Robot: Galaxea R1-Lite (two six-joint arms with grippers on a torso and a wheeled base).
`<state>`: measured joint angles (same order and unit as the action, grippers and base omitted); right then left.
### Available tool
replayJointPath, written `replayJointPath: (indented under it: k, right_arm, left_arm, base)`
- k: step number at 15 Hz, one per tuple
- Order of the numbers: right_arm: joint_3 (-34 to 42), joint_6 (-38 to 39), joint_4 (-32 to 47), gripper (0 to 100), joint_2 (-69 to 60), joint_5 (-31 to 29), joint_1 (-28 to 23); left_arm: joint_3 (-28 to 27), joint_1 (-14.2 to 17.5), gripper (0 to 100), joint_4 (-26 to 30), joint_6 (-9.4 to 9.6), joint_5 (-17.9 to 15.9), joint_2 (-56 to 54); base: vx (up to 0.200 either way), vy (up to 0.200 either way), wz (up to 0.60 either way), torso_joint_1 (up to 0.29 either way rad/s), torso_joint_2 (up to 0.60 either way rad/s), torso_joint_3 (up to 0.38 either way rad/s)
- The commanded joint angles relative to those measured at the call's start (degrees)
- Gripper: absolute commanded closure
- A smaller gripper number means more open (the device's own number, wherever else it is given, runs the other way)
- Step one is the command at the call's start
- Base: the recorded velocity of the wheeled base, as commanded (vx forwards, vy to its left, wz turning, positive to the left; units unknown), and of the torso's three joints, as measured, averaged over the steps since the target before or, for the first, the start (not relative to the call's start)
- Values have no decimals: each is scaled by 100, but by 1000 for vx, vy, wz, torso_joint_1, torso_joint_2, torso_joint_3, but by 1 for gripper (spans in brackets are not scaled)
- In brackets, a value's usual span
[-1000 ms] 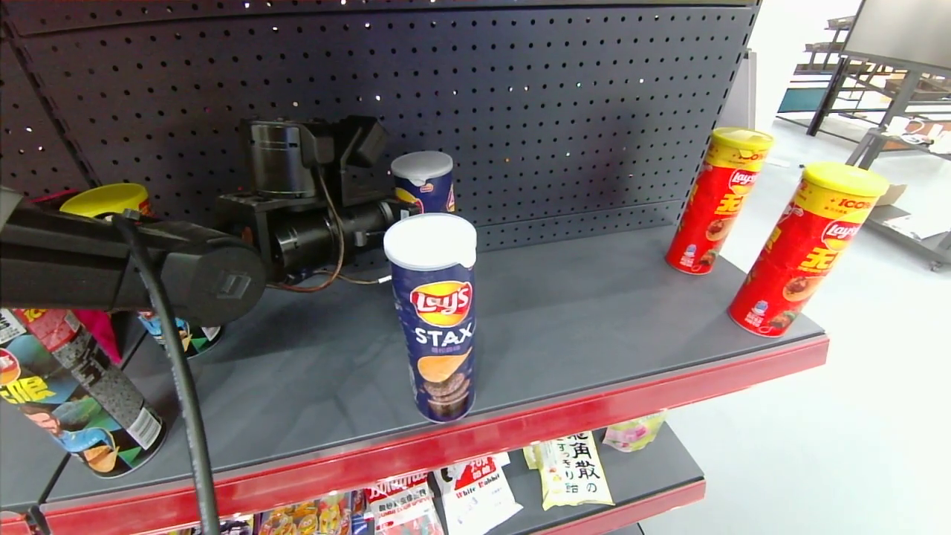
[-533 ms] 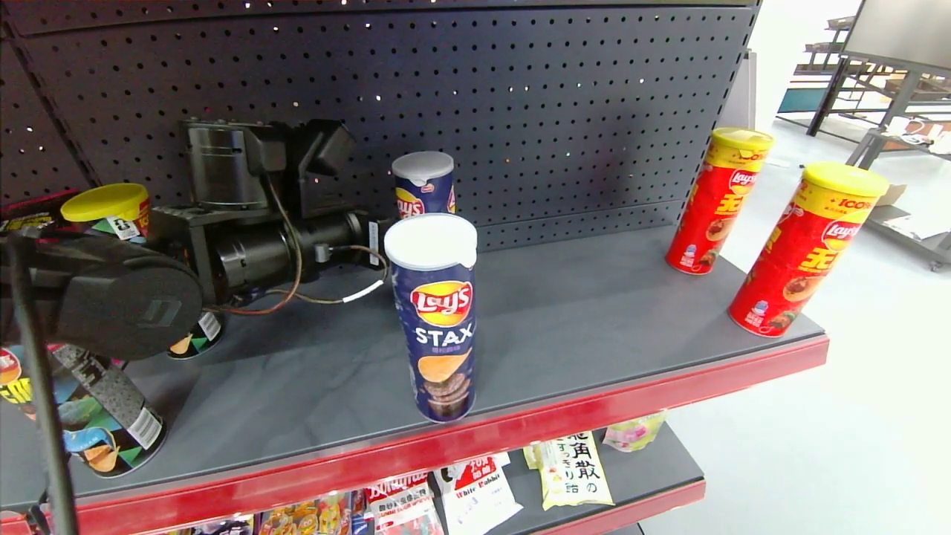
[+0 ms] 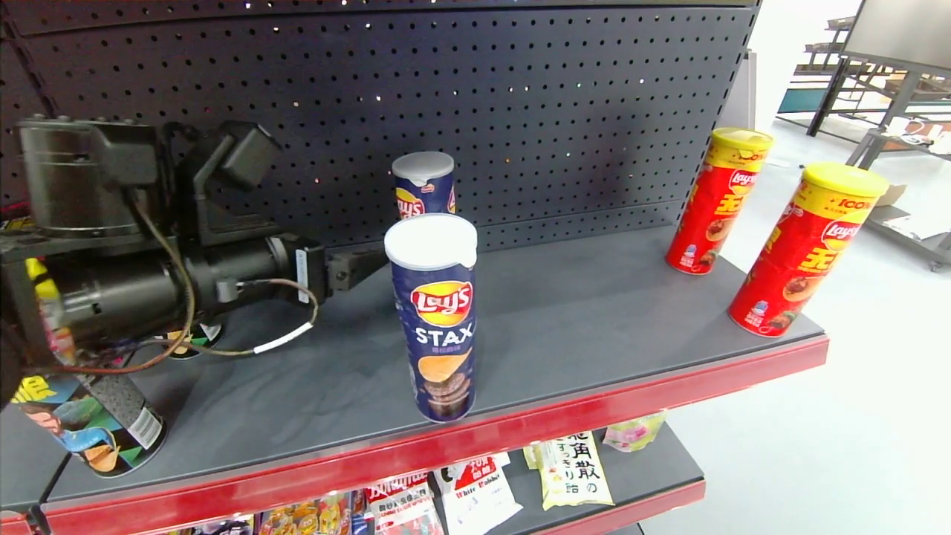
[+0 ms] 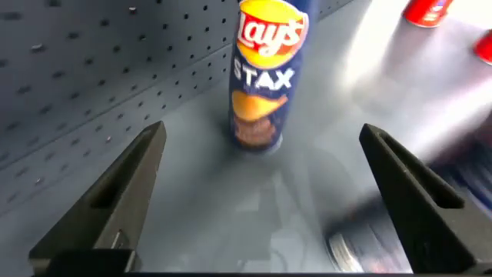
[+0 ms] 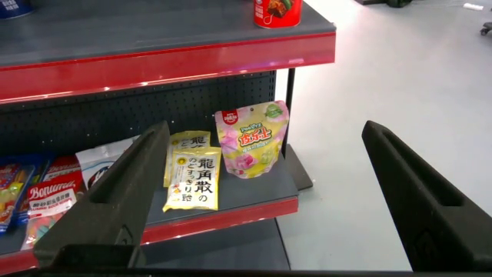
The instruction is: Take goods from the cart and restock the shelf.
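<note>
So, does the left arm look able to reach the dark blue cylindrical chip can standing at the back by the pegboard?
Probably yes: the left gripper is open and aimed at that rear can, with bare grey shelf between them; the front blue can stands clear to one side.

Bright light from right; floor [image 3: 854, 431] washed out; pegboard [image 3: 557, 111] dim; glare streaks shelf board [image 4: 384, 46].

The grey shelf [image 3: 594, 312] bears 2 blue canisters [image 3: 440, 327] and 2 red canisters [image 3: 802, 253], upright.
</note>
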<state>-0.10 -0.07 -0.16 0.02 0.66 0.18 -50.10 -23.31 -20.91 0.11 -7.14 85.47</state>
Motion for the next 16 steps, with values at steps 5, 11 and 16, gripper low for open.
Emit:
replayJointPath:
  k: [5, 11, 16]
  right_arm:
    - [1, -1, -2, 0, -2, 4, -1]
    - [1, -1, -2, 0, -2, 4, -1]
    - [1, -28, -2, 0, -2, 75, -1]
  left_arm:
    - [1556, 11, 0, 1774, 218, -121, -4337]
    - [1688, 107, 0, 4578, 191, 1294, -7105]
    - [1873, 125, 0, 4508, 305, 2490, -7053]
  base:
    - [0, 0, 0, 0, 0, 0]
    - [0, 0, 0, 0, 0, 0]
    - [0, 0, 0, 0, 0, 0]
